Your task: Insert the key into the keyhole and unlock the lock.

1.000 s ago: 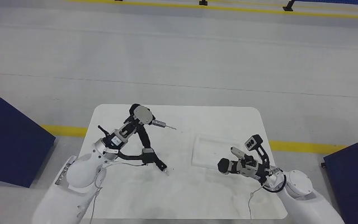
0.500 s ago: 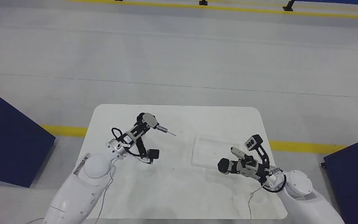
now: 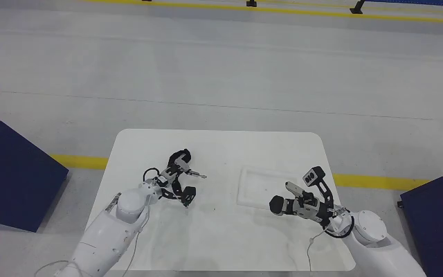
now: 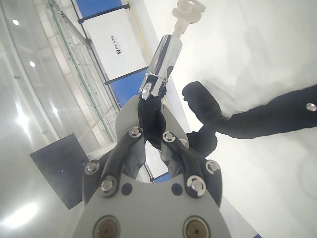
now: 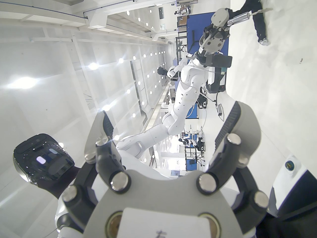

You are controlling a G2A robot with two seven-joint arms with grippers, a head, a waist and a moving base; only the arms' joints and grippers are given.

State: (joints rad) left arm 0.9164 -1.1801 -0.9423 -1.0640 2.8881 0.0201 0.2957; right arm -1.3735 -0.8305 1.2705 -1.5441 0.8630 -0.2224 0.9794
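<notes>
1. White table (image 3: 228,242), top view: the left gripper (image 3: 184,168) hangs left of the table's middle, nearer the far edge, clamped on the lock (image 3: 192,172). The key (image 3: 202,176) juts from the lock toward the right edge. The right gripper (image 3: 293,201) sits near the right edge, well apart, with its jaws spread and nothing between them.
2. Left wrist view: the left gripper (image 4: 151,102) pinches the black base of the chrome lock (image 4: 161,60). The key (image 4: 188,8) has its blade sunk in the lock's far end, with the bow and a short neck outside. A black cable (image 4: 260,122) trails just beside the lock.
3. Right wrist view: the right gripper (image 5: 168,115) is wide open and empty. Far off, the left gripper (image 5: 219,23) holds the lock (image 5: 237,18) with the key (image 5: 262,11) in it.
4. Insertion looks done, and the lock is already open, so lowering it to the table is the step in hand. Next, the left gripper would need to set the opened lock down on the table and let go.
</notes>
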